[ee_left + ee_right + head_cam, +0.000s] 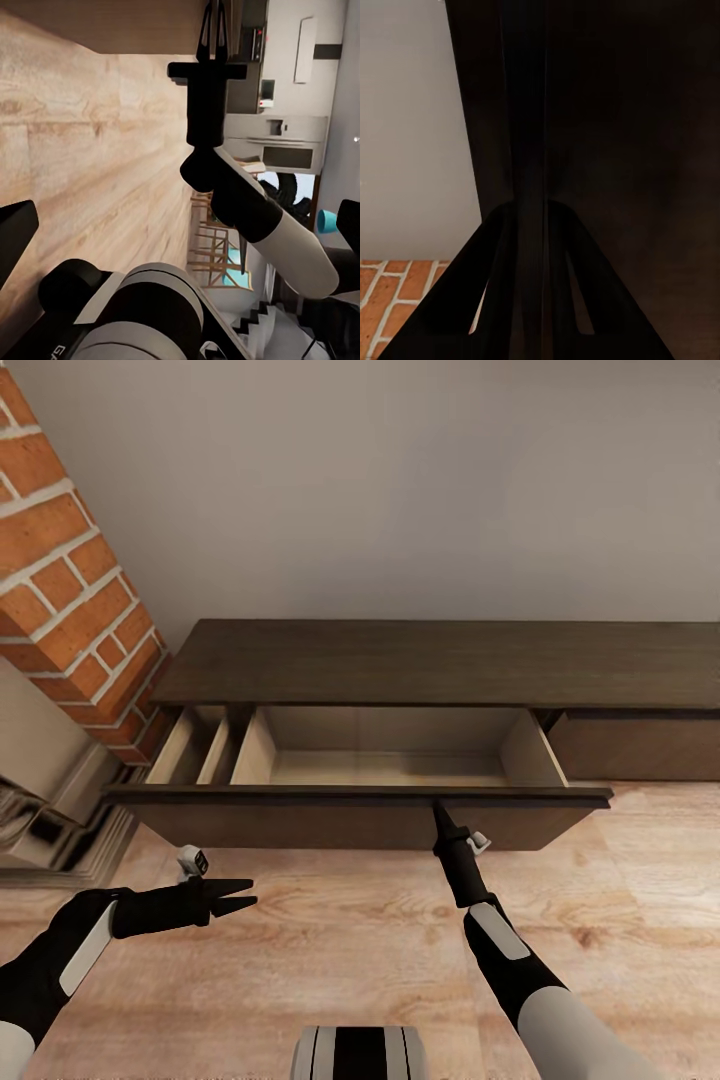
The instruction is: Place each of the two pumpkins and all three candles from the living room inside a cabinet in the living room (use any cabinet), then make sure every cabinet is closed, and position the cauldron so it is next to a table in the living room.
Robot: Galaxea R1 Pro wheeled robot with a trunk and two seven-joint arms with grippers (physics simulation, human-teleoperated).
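Note:
The long, dark brown cabinet (440,660) stands against the wall with its wide drawer (390,760) pulled out. The drawer's light tan interior is bare. My right gripper (438,812) is shut on the top edge of the drawer front (340,822). In the right wrist view its fingers (531,150) stand apart, one on each side of the dark edge. My left gripper (245,900) hangs open over the floor, pointing right, below the drawer's left end. The left wrist view looks at the right gripper (214,34). The pumpkins, candles and cauldron are out of view.
A red brick column (70,560) rises at the left, with a shiny metal hearth piece (50,830) at its foot, beside the drawer's left end. The cabinet's right section (640,745) is closed. Light wood floor (350,940) lies between me and the drawer.

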